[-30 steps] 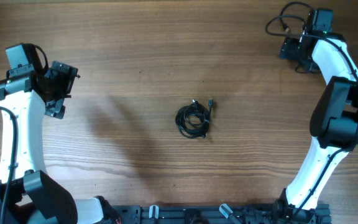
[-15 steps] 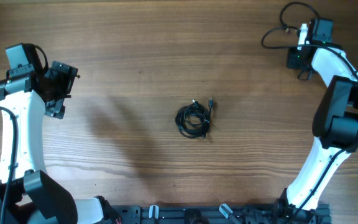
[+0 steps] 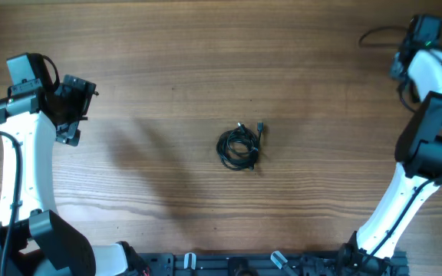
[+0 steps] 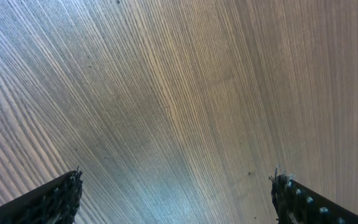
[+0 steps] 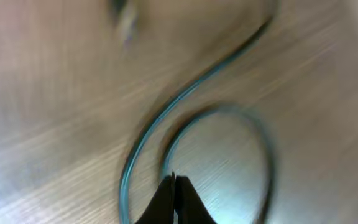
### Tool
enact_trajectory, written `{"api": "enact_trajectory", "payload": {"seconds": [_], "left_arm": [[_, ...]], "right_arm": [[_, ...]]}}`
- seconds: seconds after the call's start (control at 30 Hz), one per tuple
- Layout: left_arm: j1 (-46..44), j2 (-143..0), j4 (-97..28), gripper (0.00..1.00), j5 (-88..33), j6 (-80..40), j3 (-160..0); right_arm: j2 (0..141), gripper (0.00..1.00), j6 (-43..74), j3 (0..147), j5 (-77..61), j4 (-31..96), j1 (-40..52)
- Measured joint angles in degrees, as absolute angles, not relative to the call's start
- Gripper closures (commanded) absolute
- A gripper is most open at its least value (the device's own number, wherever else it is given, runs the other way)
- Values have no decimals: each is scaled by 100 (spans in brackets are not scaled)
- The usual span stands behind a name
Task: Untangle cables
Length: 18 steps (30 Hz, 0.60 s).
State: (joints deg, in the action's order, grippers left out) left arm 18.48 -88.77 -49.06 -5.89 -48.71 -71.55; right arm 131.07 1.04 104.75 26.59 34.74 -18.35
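A fist-sized knot of thin black cables [image 3: 239, 147] lies at the middle of the table, with a small plug end [image 3: 260, 126] sticking out at its upper right. One separate loose cable [image 3: 378, 34] curves across the far right corner. In the right wrist view this cable [image 5: 185, 93] forms a blurred loop on the wood. My right gripper [image 3: 398, 67] [image 5: 173, 179] is shut, and the loop runs up to its tips. Whether a strand is pinched does not show. My left gripper [image 3: 74, 107] [image 4: 177, 177] hangs wide open over bare wood at the far left, well away from the knot.
Both white arms rise from bases at the table's near edge [image 3: 244, 264]. The right arm [image 3: 424, 146] stands along the right side, the left arm [image 3: 21, 153] along the left.
My right arm has swung right toward the far corner and its jaws have gone from open to shut. The loose cable has shifted right with it. Left arm and knot have not moved.
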Motion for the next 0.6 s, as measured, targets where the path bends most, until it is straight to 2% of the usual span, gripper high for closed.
{"api": "enact_trajectory", "payload": {"seconds": [0.03, 0.07, 0.1, 0.17, 0.23, 0.3, 0.37, 0.5, 0.6], "left_arm": [[1848, -8877, -4908, 0, -589, -4871, -7155], [1848, -8877, -4901, 0, -589, -4871, -7155], [1848, -8877, -4904, 0, -589, -4871, -7155], [1848, -8877, -4904, 0, -589, -4871, -7155], [1848, -8877, -4906, 0, -589, -4869, -7155], [1848, -8877, -4901, 0, -589, -4871, -7155], [1848, -8877, -4906, 0, -589, -4871, -7155], [1848, -8877, -4901, 0, -589, -4871, -7155], [1848, -8877, -4904, 0, -589, -4871, -7155]], "right_arm": [[13107, 46, 301, 10995, 2611, 3824, -1855], [13102, 32, 504, 11439, 2432, 4062, -1855], [13091, 28, 687, 11686, 2171, 4252, -1846], [13082, 27, 1026, 11754, 1922, 4727, -1848], [13089, 13, 1422, 11747, 1699, 5218, -1922], [13091, 11, 1581, 11747, 1599, 5682, -2156], [13096, 12, 1688, 11681, 1520, 6031, -2790], [13107, 11, 1490, 11050, 834, 6073, -3433], [13117, 20, 1448, 10525, 392, 5739, -3463]]}}
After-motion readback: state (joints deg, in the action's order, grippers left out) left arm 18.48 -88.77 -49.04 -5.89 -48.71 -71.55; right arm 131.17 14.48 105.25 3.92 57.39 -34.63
